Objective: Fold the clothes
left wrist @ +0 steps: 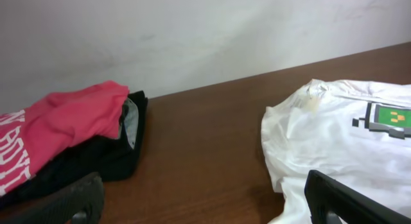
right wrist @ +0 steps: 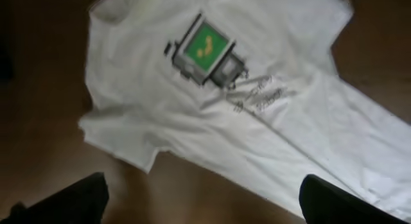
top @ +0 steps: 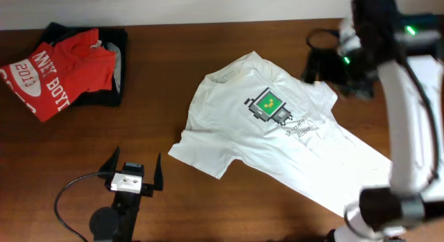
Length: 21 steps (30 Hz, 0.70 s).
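The clothes are a white T-shirt (top: 277, 131) with a green-and-black pixel print (top: 268, 103), lying spread face up and slanted across the middle of the brown table (top: 180, 200). My left gripper (top: 132, 169) rests open near the front left, short of the shirt's left sleeve. In the left wrist view its gripper (left wrist: 205, 208) has bare wood between the fingers and the shirt (left wrist: 334, 128) to the right. My right gripper (top: 320, 60) hovers over the shirt's far shoulder. From above, the right wrist view shows the shirt (right wrist: 212, 102) beyond that gripper (right wrist: 205, 201), open and empty.
A red shirt with white lettering (top: 59, 72) lies on a folded black garment (top: 111, 68) at the back left corner; the red shirt (left wrist: 58, 134) and the black garment (left wrist: 109, 153) also show in the left wrist view. A black cable (top: 66, 193) loops beside the left arm. A pale wall (left wrist: 192, 31) bounds the table's far edge.
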### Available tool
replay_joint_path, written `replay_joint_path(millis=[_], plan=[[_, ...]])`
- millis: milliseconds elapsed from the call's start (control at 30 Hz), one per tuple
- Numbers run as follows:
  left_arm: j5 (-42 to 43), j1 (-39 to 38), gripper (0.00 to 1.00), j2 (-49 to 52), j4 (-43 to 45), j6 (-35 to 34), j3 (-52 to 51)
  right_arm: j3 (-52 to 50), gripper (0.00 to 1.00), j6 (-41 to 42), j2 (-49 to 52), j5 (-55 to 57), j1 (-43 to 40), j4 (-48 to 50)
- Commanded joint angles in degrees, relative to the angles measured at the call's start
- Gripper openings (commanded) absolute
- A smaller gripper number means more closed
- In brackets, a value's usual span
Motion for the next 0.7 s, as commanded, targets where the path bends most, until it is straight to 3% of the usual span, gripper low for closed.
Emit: replay_joint_path(millis=[0,167,333,467,567,633,667], plan=[[-0.07,0.24,0.99,-0.28,-0.11,0.70,-0.33,-13.07,0.99,5.90,-6.64,11.19,-0.55,0.52],[-0.07,0.24,0.99,-0.28,-0.11,0.70,-0.33,-25.20,0.99,5.81,-8.31,7.17,-9.84,5.95],[-0.07,0.24,0.99,-0.28,-0.11,0.70,-0.33,-39.08,0.99,5.40,-8.28,5.95,-10.75,14.34],[0.00,0.24,0.99,-0.28,0.15,0.70,-0.33,-44.46,0.99,14.58,-9.11,5.95,-10.97,19.69],[11.80,0.22,0.99,-0.28,1.14,0.02,-0.26,-45.66,0.99,15.78,-16.83,5.97,-10.93,17.16],[25.92,0.22,0.99,-0.28,2.32,0.00,-0.26,-53.40,0.99,15.78,-27.58,5.97,-10.91,17.40],[28.94,0.22,0.99,-0.28,4.13,-2.58,-0.26,-57.09,0.99,15.76,-30.84,5.95,-10.91,17.97]])
